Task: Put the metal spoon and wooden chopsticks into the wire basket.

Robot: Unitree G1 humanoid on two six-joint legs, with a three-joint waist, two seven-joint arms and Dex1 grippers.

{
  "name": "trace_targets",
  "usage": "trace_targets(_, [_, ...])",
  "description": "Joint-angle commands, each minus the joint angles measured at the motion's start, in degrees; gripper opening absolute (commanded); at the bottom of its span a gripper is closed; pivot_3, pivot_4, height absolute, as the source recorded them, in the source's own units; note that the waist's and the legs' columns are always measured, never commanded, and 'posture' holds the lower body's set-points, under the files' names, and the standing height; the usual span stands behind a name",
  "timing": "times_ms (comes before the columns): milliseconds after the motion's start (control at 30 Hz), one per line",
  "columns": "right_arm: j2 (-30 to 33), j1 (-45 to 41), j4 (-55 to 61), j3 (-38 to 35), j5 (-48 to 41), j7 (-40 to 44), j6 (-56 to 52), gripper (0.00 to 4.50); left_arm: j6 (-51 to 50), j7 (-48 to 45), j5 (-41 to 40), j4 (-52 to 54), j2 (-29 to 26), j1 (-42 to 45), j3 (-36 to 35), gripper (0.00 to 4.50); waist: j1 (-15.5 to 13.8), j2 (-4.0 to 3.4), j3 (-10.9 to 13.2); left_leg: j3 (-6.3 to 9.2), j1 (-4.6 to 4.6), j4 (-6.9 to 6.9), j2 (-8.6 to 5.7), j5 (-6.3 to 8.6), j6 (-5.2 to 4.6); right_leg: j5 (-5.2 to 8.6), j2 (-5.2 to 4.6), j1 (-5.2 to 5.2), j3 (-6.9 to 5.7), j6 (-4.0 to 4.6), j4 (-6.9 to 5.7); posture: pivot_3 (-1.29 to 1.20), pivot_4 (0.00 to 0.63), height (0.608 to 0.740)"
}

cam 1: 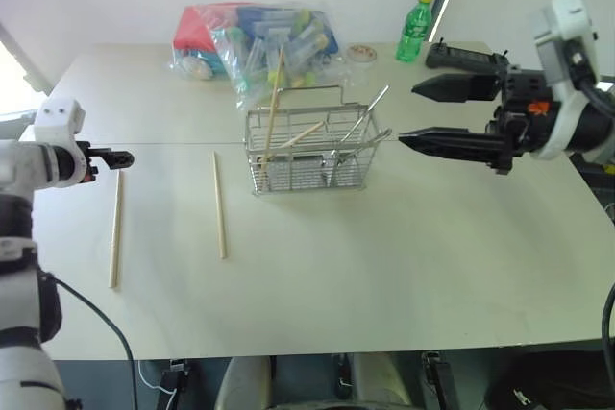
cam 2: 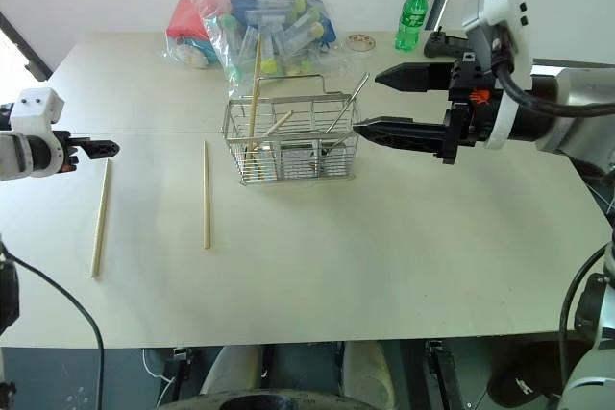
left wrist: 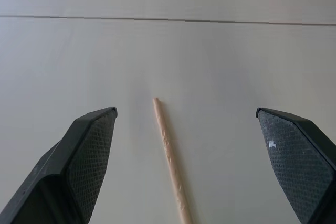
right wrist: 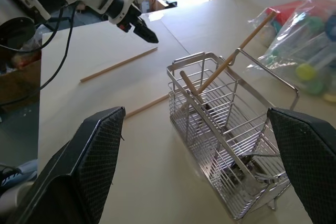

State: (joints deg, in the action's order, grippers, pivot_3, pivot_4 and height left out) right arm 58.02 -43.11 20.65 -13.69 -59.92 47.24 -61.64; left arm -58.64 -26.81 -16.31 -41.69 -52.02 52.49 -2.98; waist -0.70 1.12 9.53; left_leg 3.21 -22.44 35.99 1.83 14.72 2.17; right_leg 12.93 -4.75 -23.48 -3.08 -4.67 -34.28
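Pale desk (cam 1: 404,266) against a white wall, wire basket (cam 1: 312,151) mid-desk, left pincer (cam 1: 113,157) and right pincer (cam 1: 423,114) both spread open, empty.

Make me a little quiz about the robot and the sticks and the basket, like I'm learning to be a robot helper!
1. How many wooden chopsticks lie flat on the table, outside the wire basket?
2. True or false: the left gripper is shut on a chopstick.
3. Which is beside the basket? A: the right gripper B: the green bottle C: the plastic bag

Key: 1. Two. 2. False; it is open, above a stick. 3. A.
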Motion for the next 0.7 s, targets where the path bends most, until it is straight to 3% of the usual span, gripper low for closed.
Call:
trace_targets(33, [-0.6,0.0,2.2,-3.1,-1.8,-3.6,-0.4,4.44,4.2,2.3,4.6,-8.9,0.9,4.3,0.5,4.50,0.0,0.01,0.0,0.00,0.01,0.00,0.00,0.00,0.00,0.00,0.00,0.00,0.00,0.00,-0.01,0.00,0.150,0.701])
trace_targets(267, [1.1,3.0,6.1,-6.4,-7.0,-6.1,-2.3,4.44,8.5,0.9,8.8,-20.5,4.5,6.7,1.2,4.50,0.1,0.07,0.0,-0.01,0.03,0.01,0.01,0.00,0.00,-0.01,0.00,-0.01,-0.01,-0.03,-0.10,0.00,0.150,0.701])
trace_targets(600, [4.1,8.2,9.3,-8.7,-11.5,-5.5,-1.4,4.44,7.5,-0.7,11.6,-25.4,7.3,7.9,0.9,4.50,0.0,0.01,-0.1,-0.05,0.16,0.15,-0.02,0.00,0.01,0.00,-0.11,0.15,-0.01,0.00,-0.12,0.00,0.150,0.701])
trace_targets(700, [3.8,7.6,8.6,-7.9,-11.4,-6.6,-1.0,4.50,6.8,-1.2,11.9,-25.3,8.0,8.5,0.7,3.67,-0.1,-0.04,-0.1,-0.06,0.17,0.15,-0.04,-0.01,0.02,0.00,-0.17,0.15,-0.02,0.01,-0.14,0.00,0.150,0.701])
